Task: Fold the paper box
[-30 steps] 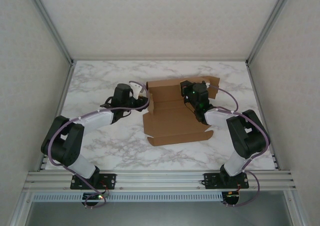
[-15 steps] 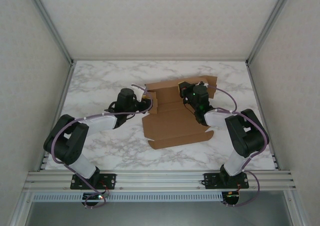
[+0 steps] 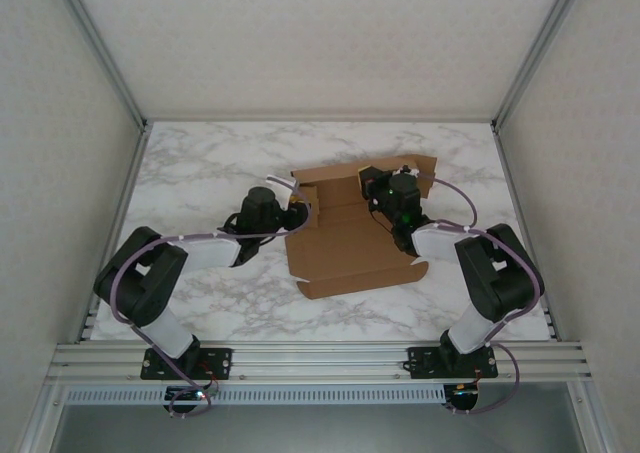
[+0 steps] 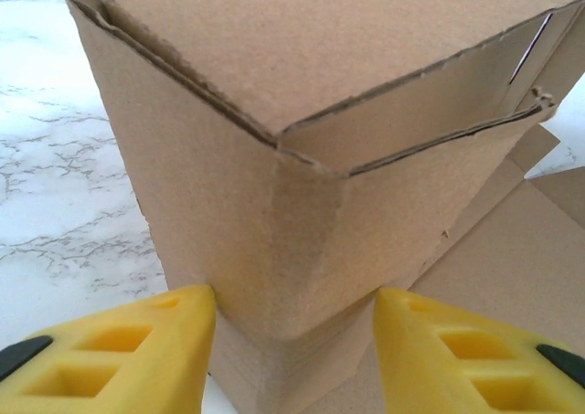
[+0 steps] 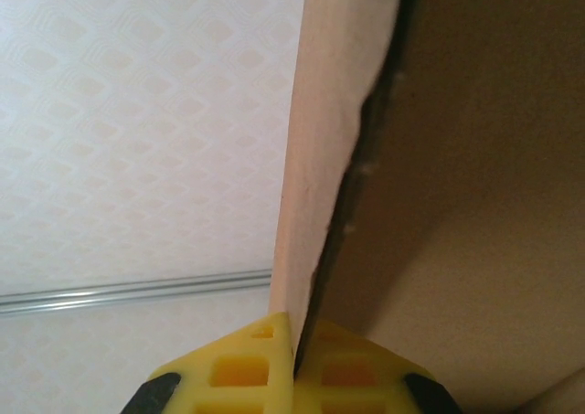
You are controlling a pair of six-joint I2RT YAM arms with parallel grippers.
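Observation:
The paper box (image 3: 350, 248) lies as a brown cardboard sheet in the middle of the marble table, its near part flat and its far flaps raised. My left gripper (image 3: 300, 213) is at the box's left side, open. In the left wrist view its yellow fingertips (image 4: 187, 318) straddle an upright folded corner of the paper box (image 4: 274, 112) and touch it on both sides. My right gripper (image 3: 372, 188) is over the far right part, shut on a raised flap. In the right wrist view the flap's edge (image 5: 315, 158) runs up from between the closed jaws of the right gripper (image 5: 294, 341).
White enclosure walls (image 3: 320, 43) stand close behind and beside the marble table (image 3: 200, 173). An aluminium rail (image 3: 320, 358) runs along the near edge, with both arm bases on it. Bare table lies left of and in front of the box.
My left arm has moved only slightly, keeping its gripper at the box's left side flap. The box has shifted slightly. The right gripper has kept its hold.

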